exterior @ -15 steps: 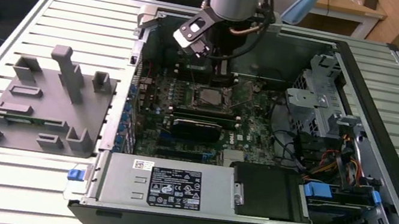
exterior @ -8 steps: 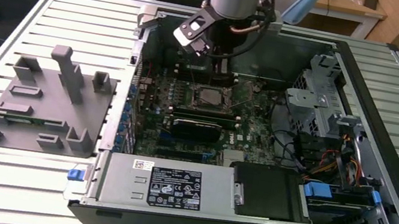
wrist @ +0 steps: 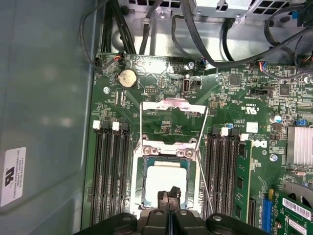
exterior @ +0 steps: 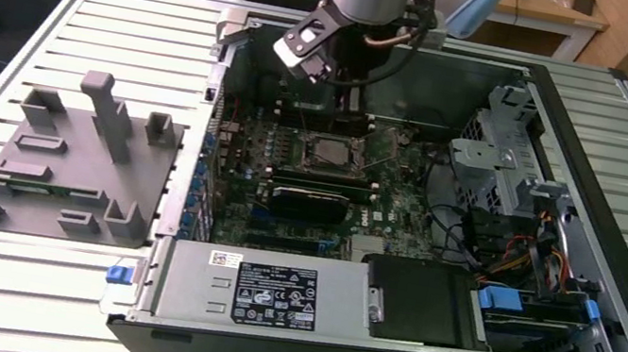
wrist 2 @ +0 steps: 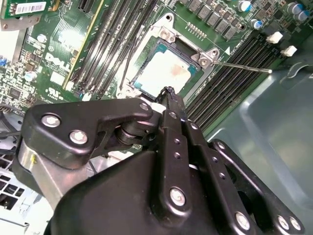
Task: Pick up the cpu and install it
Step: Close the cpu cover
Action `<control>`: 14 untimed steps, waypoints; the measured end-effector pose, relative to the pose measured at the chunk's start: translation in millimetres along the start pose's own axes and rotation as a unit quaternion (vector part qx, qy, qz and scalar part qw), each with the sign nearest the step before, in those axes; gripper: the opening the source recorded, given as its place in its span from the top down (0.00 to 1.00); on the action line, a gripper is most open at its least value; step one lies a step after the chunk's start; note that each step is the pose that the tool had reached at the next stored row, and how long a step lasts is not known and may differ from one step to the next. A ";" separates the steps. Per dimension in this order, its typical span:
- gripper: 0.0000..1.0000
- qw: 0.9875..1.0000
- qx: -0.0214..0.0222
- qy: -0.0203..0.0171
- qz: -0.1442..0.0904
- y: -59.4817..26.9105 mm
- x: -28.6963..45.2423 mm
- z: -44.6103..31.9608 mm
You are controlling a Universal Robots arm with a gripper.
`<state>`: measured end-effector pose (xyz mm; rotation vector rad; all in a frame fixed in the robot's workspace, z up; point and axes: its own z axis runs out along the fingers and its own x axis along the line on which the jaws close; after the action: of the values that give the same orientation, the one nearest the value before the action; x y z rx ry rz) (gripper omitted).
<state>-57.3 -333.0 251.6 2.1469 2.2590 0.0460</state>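
First wrist view: the gripper (wrist: 169,196), its fingertips pressed together with nothing between them, hangs just over the near edge of the cpu (wrist: 166,177). The cpu, a pale silver square, lies inside the black socket (wrist: 138,177) on the green motherboard (wrist: 161,73). It looks flat and square to the socket walls, though full seating cannot be confirmed. The load plate (wrist: 173,105) stands hinged open beyond the socket, and the thin wire lever (wrist: 204,188) is unlatched and slants beside it. Banks of memory slots (wrist: 110,171) flank the socket on both sides. Second wrist view: the black fingertip (wrist 2: 168,93) is just beside the chip's edge, and whether it touches cannot be told. Exterior view: the arm reaches down into the open computer case (exterior: 598,310), and the grey tray (exterior: 74,165) with upright blocks sits outside it at the exterior view's left. Judgement: the chip appears placed, the socket not yet closed. Handling notes: any contact with the chip should be light and straight down, never sideways, since the socket contacts probably bend easily. The closed fingers should stay clear of the lever wire and load plate.
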 end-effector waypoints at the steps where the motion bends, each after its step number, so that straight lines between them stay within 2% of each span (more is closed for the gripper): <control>1: 0.89 1.000 0.000 0.000 0.000 0.0 0.0 -0.8; 14: 0.89 1.000 0.000 0.000 0.000 0.4 0.0 -11.0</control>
<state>-57.3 -333.0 262.6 2.1469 2.2590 0.0460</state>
